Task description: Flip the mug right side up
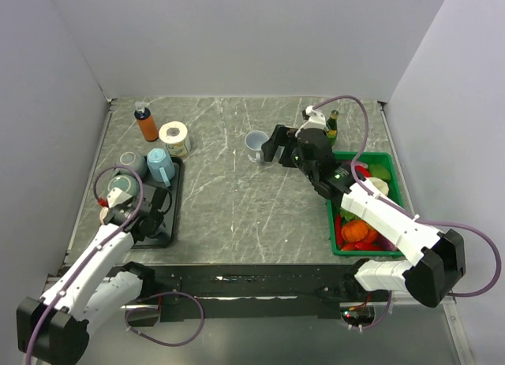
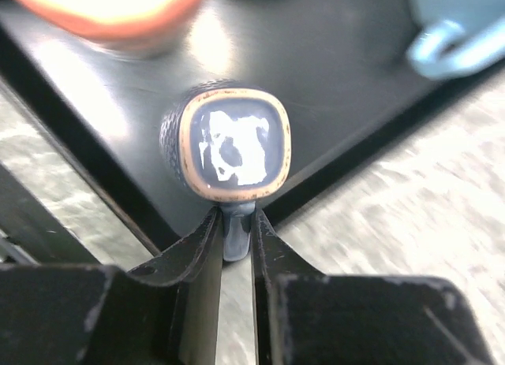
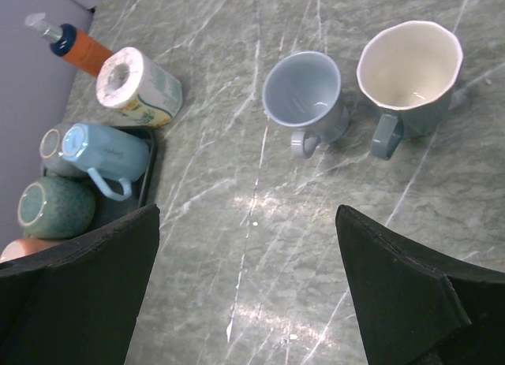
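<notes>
A dark mug (image 2: 233, 144) with a brown-rimmed base is held upside down just above the black tray (image 2: 339, 81), its worn underside facing my left wrist camera. My left gripper (image 2: 235, 223) is shut on its handle (image 2: 237, 237), which sticks out over the tray's edge. From above, my left gripper (image 1: 150, 210) sits over the tray (image 1: 175, 193) and hides that mug. My right gripper (image 3: 246, 215) hangs open above bare table, nothing between its fingers, and shows in the top view (image 1: 276, 150) beside an upright grey-blue mug (image 1: 255, 147).
The tray holds a light blue mug (image 1: 160, 164), a green one (image 1: 122, 182) and a grey one (image 1: 132, 160). An orange bottle (image 1: 146, 122) and a tape roll (image 1: 174, 138) stand behind it. A second upright mug (image 3: 406, 65) is near the right gripper. A green bin (image 1: 394, 193) of vegetables lies right.
</notes>
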Controlling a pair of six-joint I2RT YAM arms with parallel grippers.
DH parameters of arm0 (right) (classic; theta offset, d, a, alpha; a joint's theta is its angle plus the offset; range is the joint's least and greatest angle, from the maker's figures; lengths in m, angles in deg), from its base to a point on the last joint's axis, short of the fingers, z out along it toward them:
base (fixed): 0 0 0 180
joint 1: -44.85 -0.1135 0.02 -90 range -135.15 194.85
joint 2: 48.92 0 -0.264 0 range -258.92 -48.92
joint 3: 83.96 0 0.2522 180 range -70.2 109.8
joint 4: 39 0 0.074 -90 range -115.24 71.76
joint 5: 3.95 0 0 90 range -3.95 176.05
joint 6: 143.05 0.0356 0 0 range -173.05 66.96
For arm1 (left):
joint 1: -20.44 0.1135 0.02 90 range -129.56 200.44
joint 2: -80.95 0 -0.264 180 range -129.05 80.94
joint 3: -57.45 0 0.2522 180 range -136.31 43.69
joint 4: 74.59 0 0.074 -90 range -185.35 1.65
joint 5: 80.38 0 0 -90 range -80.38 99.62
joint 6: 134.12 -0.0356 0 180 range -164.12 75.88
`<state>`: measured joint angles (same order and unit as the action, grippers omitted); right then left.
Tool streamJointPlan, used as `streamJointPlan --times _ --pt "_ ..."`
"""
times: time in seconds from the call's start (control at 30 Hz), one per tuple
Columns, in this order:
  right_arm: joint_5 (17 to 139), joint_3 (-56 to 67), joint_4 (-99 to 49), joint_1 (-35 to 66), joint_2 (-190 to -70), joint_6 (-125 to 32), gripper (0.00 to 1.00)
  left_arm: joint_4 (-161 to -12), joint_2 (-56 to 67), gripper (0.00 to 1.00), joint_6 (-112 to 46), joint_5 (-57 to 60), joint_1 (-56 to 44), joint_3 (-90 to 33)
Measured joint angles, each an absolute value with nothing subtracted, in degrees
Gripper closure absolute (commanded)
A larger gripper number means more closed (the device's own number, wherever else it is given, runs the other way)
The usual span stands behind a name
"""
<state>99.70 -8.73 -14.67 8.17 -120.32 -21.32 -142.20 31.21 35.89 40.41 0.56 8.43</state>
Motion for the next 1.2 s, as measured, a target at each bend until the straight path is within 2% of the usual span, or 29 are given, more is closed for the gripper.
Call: streamJointPlan --times 0.37,0.63,0.97,1.2 --pt "91.5 -9.6 -15.8 8.3 -119.0 -20.0 0.00 -138.4 40.2 0.99 24.6 29.7 0.6 0.0" --pt "75.8 -15.4 -23.5 8.4 -118.8 -16.6 0.00 -125.0 46.2 0.99 17.6 18.5 0.6 -1.5" --pt "53.8 -21.2 -52.0 8.4 -122.4 1.2 0.01 -92.7 46.5 0.99 16.7 3.2 0.6 1.1" --pt "47.9 -21.6 -78.3 8.2 -131.8 20.9 0.07 -78.0 43.2 0.99 16.8 -4.3 0.6 3.6"
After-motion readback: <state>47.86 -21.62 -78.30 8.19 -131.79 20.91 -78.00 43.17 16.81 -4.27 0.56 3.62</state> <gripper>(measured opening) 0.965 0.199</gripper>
